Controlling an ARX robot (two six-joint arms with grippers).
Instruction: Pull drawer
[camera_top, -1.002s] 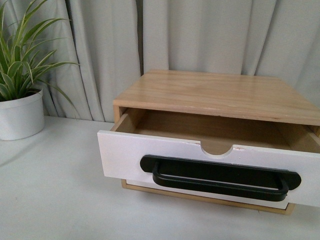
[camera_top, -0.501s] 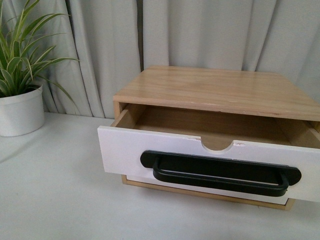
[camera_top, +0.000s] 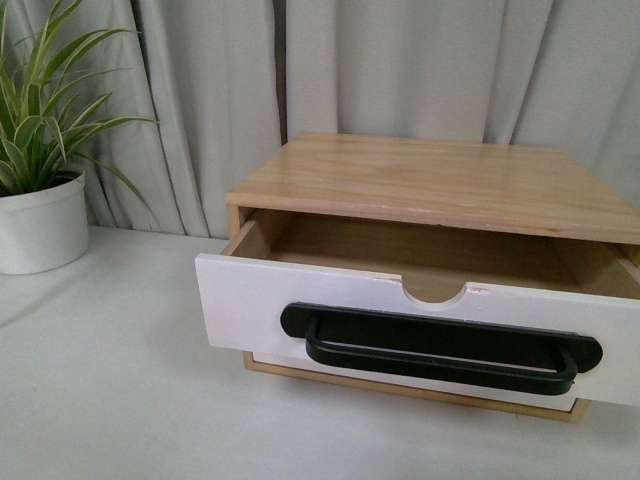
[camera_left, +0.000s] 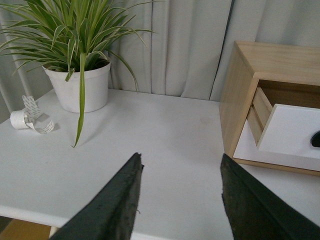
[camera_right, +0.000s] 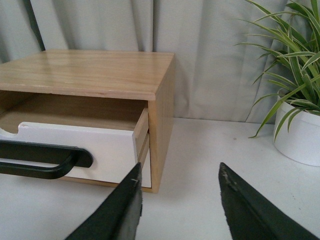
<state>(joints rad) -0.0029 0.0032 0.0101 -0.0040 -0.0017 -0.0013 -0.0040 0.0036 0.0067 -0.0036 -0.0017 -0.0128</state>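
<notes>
The drawer (camera_top: 250, 305) has a white front, a long black bar handle (camera_top: 440, 350) and a semicircular notch in its top edge. It stands pulled partway out of a light wood cabinet (camera_top: 430, 180), showing wood inside. The left wrist view shows the drawer (camera_left: 292, 132) at one side, and my left gripper (camera_left: 179, 172) is open over bare table, apart from it. My right gripper (camera_right: 180, 182) is open too, holding nothing, with the drawer (camera_right: 75, 142) and its handle (camera_right: 45, 160) beside it. Neither gripper shows in the front view.
A potted plant (camera_top: 40, 215) in a white pot stands at the table's back left. A roll of white tape (camera_left: 25, 117) lies near a potted plant (camera_left: 80, 85). A grey curtain (camera_top: 350, 60) hangs behind. A plain white drawer front (camera_top: 290, 368) sits below the pulled drawer.
The front view shifted slightly a second ago, the cabinet and plant sitting a little differently in frame; over the last half second nothing moved. The drawer stays pulled out the same amount.
</notes>
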